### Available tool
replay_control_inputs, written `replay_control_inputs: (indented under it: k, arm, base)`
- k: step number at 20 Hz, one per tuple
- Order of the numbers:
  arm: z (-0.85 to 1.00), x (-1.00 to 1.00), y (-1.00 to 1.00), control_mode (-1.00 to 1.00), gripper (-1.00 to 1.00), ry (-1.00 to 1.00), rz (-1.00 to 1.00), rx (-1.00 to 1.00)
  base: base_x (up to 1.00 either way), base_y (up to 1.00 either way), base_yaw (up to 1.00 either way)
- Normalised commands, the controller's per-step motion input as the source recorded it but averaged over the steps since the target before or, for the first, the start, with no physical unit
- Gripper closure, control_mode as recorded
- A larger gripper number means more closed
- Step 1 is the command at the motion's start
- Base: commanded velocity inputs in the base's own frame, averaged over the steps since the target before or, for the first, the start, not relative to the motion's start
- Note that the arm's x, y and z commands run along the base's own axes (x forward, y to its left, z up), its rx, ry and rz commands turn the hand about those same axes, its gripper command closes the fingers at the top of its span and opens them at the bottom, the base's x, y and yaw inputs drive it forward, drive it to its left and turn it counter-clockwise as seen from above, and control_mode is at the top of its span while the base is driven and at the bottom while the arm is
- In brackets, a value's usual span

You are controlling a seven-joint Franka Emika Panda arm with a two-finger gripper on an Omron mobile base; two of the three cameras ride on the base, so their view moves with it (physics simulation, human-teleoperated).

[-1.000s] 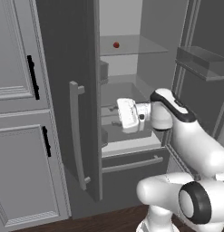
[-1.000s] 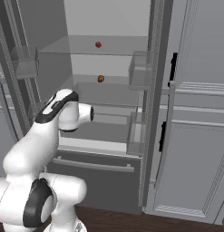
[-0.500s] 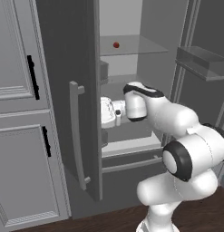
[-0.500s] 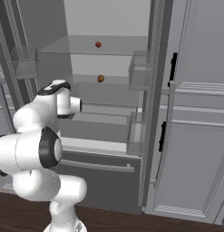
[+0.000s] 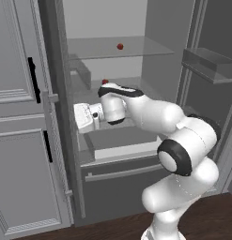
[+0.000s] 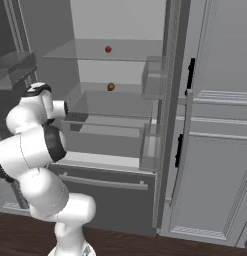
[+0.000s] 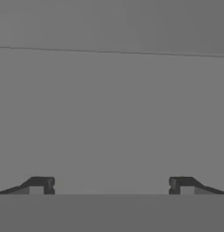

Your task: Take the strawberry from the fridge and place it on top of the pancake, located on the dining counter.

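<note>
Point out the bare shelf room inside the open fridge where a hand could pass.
The top glass shelf is bare on both sides of the small red fruit. The shelf below is free right of the orange-brown fruit. Its left end is crowded by the open gripper.

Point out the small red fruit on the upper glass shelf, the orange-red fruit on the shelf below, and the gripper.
Small red fruit [image 6: 108, 49]: right base view, its centre.
Orange-red fruit [image 6: 111, 87]: right base view, its centre.
Gripper [image 7: 111, 185]: hand view, midway between fingertips.
</note>
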Motion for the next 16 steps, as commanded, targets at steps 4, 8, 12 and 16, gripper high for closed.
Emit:
replay_control_inputs:
  k: [4,8,12,16]
  arm:
    - [0.00,0.00,0.76,-1.00,-1.00,0.00,0.00,-0.08]
    - [0.00,0.00,0.27,-1.00,-1.00,0.00,-0.02,-0.02]
    - [0.04,-0.03,-0.54,-1.00,-1.00,-0.02,-0.11,0.00]
    - [0.03,-0.01,-0.99,-1.00,-1.00,-0.10,-0.18,0.07]
  base:
    - [0.00,0.00,0.00]
    - [0.00,0.00,0.00]
    - [0.00,0.00,0.00]
    - [0.00,0.00,0.00]
